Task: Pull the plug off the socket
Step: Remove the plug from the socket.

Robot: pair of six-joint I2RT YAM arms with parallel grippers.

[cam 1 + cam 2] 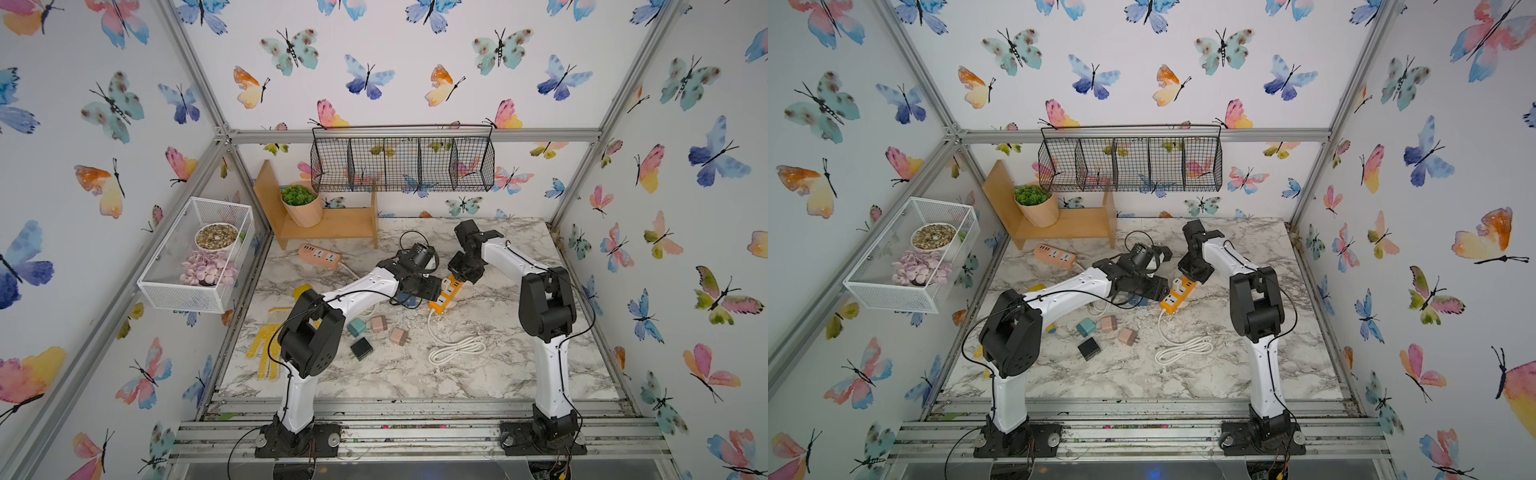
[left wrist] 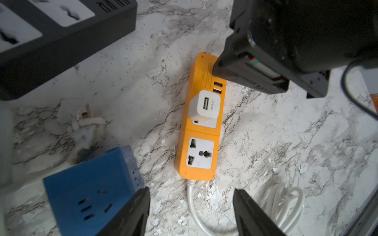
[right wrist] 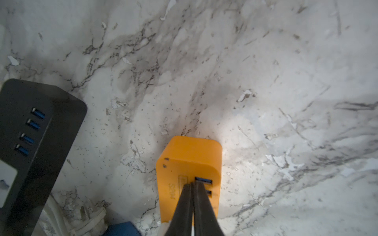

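Nearest the lens, the left gripper (image 2: pixel 191 191) is hovering with its jaws apart and empty over the orange power strip (image 2: pixel 201 132). There the white plug (image 2: pixel 204 106) is sitting in the socket beside the USB ports. The right gripper (image 3: pixel 192 185), pinched together, is apparently pinning the strip's end. The plug is looking light, rigid and smooth, its flat opposite sides offering the hold. A blue socket block (image 2: pixel 92 183), a black strip (image 2: pixel 61 30) and the coiled white cord (image 2: pixel 282 202) are crowding close.
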